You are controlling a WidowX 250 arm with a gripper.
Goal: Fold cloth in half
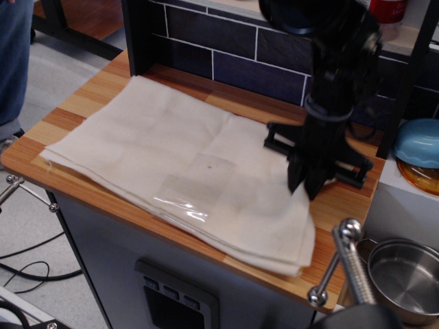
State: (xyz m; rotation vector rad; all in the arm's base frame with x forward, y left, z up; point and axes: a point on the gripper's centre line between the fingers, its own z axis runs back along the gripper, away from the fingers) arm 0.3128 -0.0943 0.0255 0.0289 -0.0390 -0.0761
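Counter (103, 89): striped wood top, smooth, carrying the cloth (158, 157).

Cloth is lying flat across most of it, cream, thin, matte woven fabric in stacked layers, faint crease grid showing. Judging it light, limp and draping, likely sliding easily on the wood; best taken at an edge or corner.

Hand (309, 188): black, fingers drawn together and pinching the cloth's right edge, which is lifting slightly there.

Tape patch (185, 199): clear, glossy, stiffer than the weave.

Dark speck (209, 164): tiny.
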